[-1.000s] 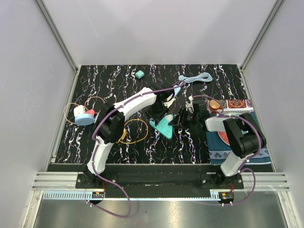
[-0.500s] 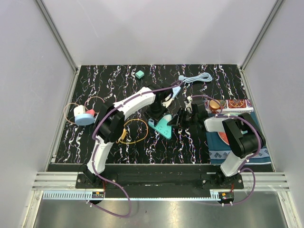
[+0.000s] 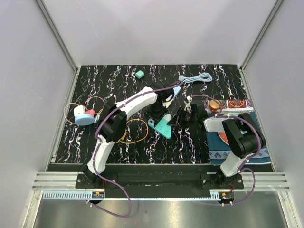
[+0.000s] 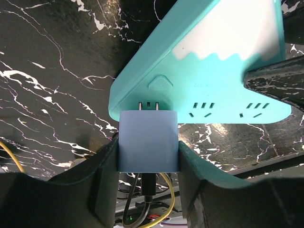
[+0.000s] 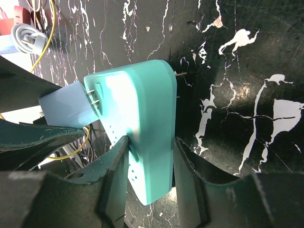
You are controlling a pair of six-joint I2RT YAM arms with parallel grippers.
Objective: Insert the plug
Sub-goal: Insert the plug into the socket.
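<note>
Left tool point(image 4: 148, 151) was clamped on the plug point(image 4: 148, 135), whose prongs point(image 4: 148, 105) sat right at the strip's point(image 4: 209, 76) end socket with bare metal showing, so not fully seated. Right tool point(image 5: 150, 156) was squeezed onto the strip from the opposite side, mid-table point(image 3: 109, 80). Farther back, a coiled cable point(image 3: 197, 78) and a little teal block point(image 3: 139, 74) sat near the far edge.
</note>
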